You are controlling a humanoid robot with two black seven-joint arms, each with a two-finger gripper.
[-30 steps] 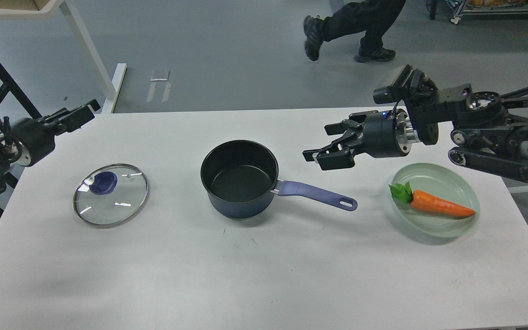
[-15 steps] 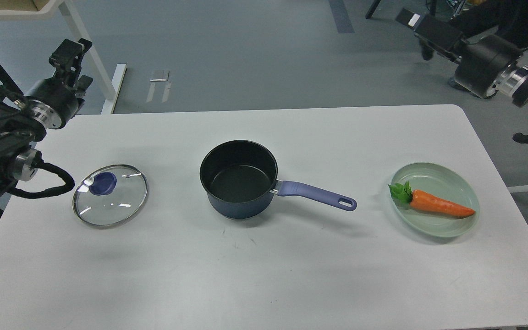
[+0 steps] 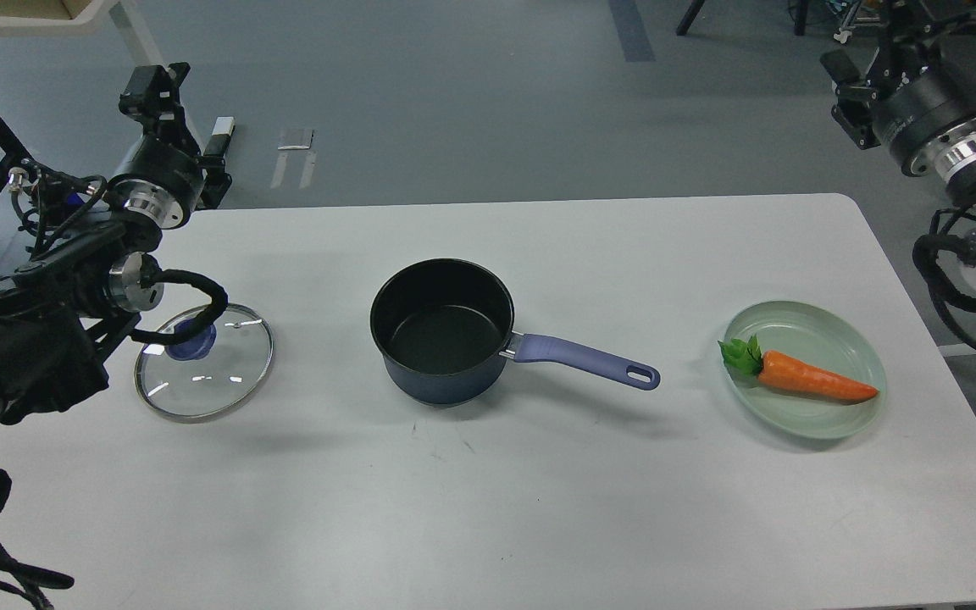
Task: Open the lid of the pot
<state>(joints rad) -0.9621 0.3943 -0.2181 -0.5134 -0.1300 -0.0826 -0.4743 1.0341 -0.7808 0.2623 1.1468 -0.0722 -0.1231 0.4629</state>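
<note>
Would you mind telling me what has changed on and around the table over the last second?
The right gripper pulled away from above the pot handle, up to the far right, off the table. The left gripper rose at the far left edge. Nothing was grasped or released. The person walking behind is gone. Pot, lid, plate and carrot stayed put.

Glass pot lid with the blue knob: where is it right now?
In the head view the glass pot lid lies flat on the white table, left of the open dark saucepan, partly under the left arm's cable.
</note>
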